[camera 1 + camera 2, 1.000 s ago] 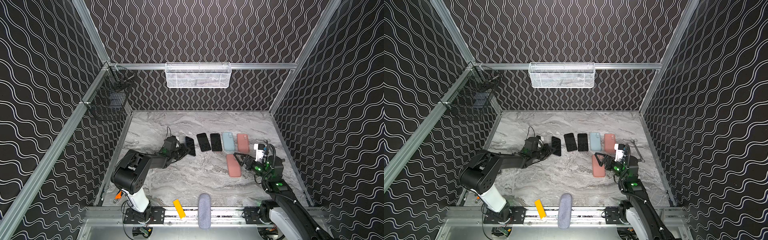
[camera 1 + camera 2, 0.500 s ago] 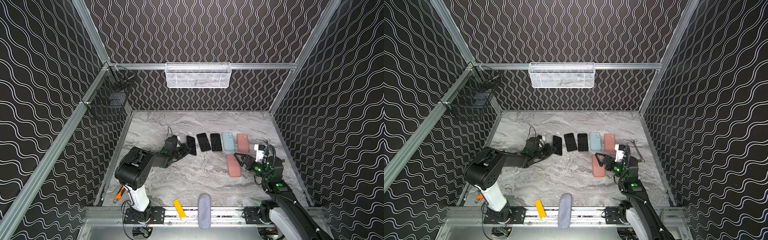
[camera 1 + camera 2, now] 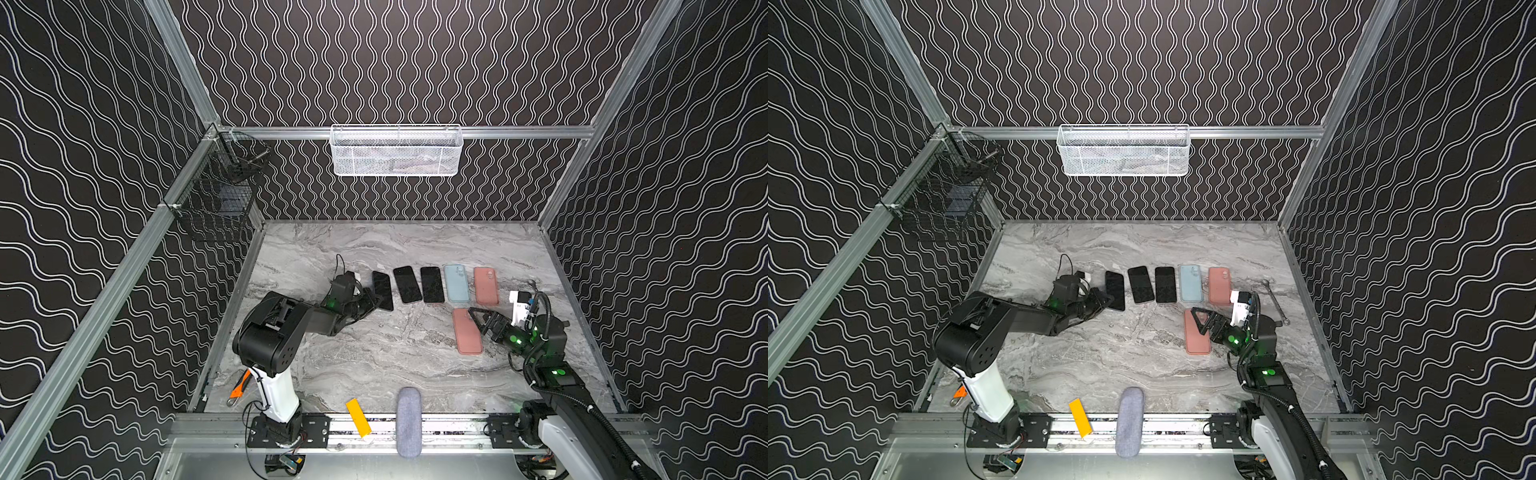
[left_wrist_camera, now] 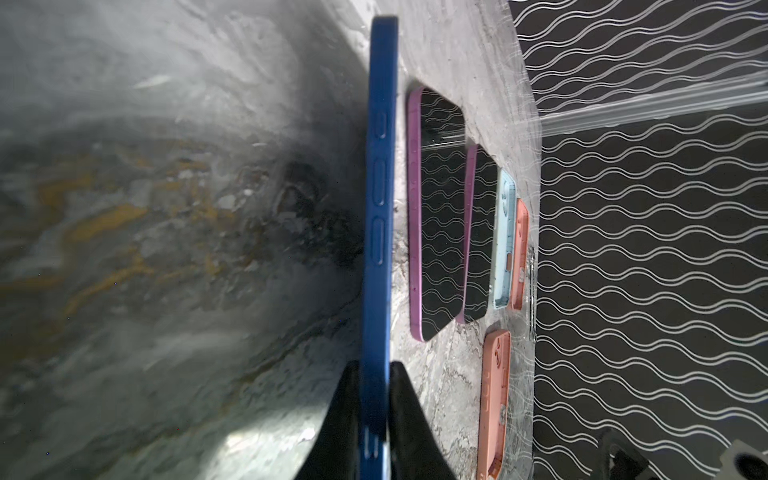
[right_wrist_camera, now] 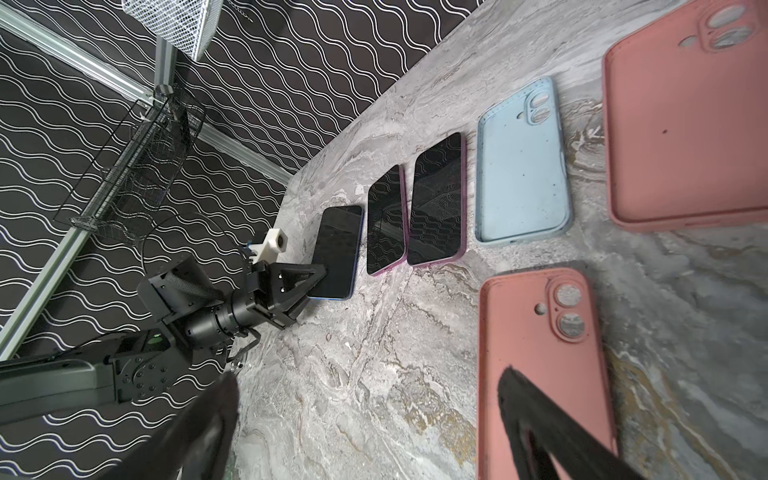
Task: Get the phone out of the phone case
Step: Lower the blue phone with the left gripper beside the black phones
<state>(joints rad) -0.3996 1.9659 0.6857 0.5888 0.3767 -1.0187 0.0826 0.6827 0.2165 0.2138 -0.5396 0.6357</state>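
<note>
Reaching low, left gripper (image 3: 374,301) pinches blue-cased phone (image 4: 377,208) end; right gripper (image 3: 477,321) spread wide over nearer pink case (image 3: 468,343).

On the marbled counter (image 3: 374,353) lie, in a row, a blue-cased phone (image 3: 382,291), a purple-edged phone (image 3: 407,284), a second purple-edged phone (image 3: 432,284), a light-blue case (image 3: 456,283), a pink case (image 3: 486,286); nearer, a second pink case (image 3: 468,337); rightmost, seemingly a wrench (image 3: 1275,302).

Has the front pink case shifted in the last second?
No. The front pink case stays put, just in front of the light-blue case.
</note>
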